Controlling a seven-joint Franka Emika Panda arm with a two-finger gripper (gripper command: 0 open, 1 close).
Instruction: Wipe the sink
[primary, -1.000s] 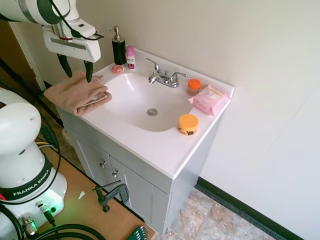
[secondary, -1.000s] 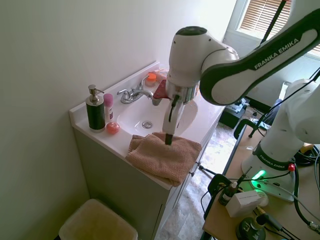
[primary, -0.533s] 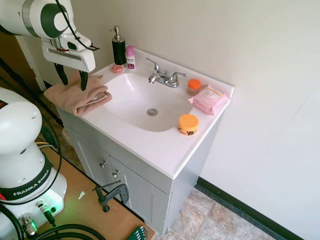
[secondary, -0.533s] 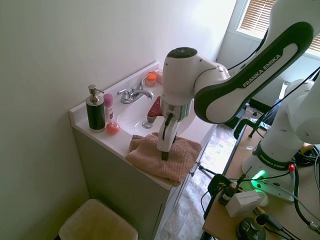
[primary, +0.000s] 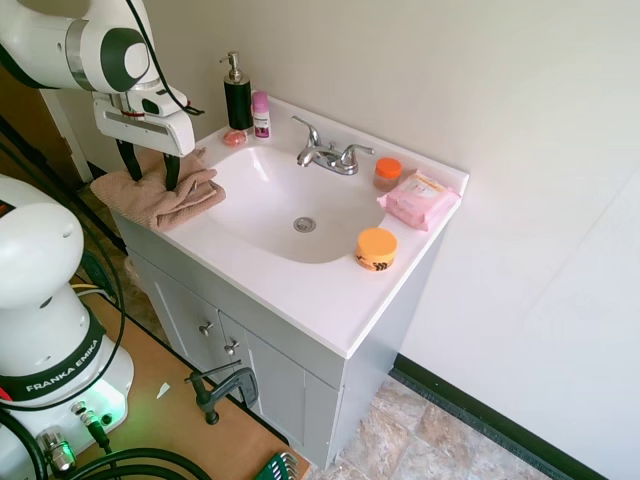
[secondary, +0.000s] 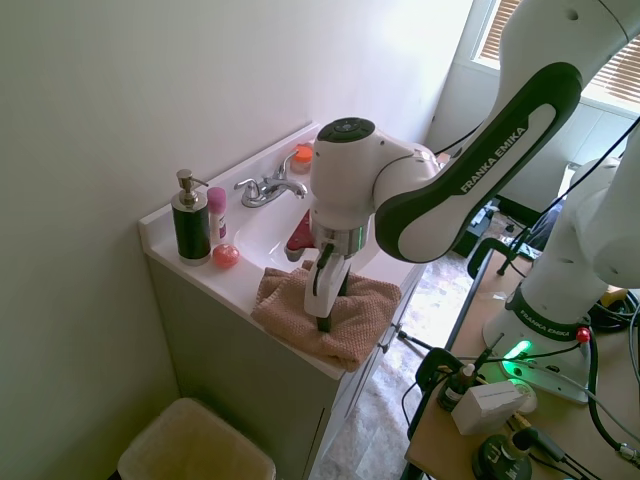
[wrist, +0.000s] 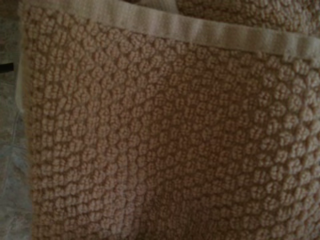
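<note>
Beside the gripper, whose fingers stand apart pressing into a folded tan towel, lies the sink.

We see the tool, fingers spread, pressed down into a folded towel at the worktop edge beside the sink. A soap dispenser, orange jar and pink packet ring the basin.

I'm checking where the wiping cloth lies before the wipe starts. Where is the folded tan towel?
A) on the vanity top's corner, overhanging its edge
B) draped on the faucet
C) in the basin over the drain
A: the towel overhangs the sink top's corner, gripper over it.
</note>
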